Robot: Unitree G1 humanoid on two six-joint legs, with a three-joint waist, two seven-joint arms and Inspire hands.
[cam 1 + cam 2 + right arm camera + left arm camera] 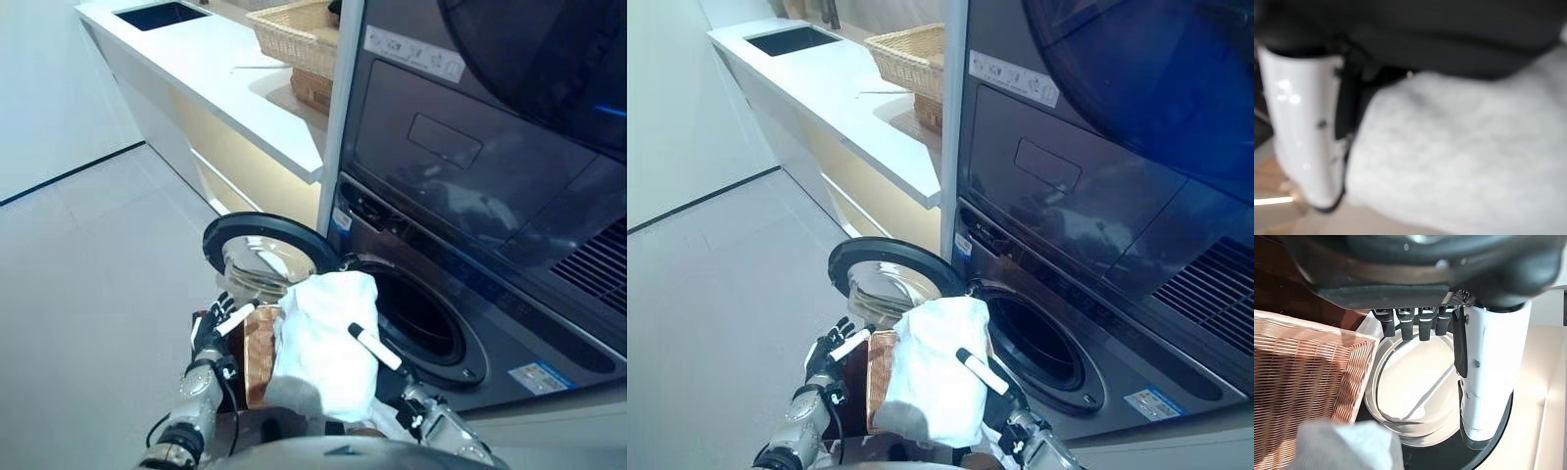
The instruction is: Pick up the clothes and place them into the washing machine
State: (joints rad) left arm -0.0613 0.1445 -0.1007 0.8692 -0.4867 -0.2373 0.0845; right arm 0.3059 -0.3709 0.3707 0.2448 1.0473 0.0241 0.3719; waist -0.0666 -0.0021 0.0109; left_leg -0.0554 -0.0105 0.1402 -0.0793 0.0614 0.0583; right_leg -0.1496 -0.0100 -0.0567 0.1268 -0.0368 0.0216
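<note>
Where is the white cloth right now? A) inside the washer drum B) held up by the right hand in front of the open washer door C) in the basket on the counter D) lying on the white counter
B: the white cloth sits bunched against the right hand, raised before the washing machine opening with its door swung open; the drum looks dark and empty.

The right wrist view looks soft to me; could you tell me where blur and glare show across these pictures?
Right wrist view: the white cloth and the right hand are wholly out of focus. Left wrist view: sharp on the wicker basket. Left eye view: reflections glare on the open door's glass and the glossy washing machine front.
</note>
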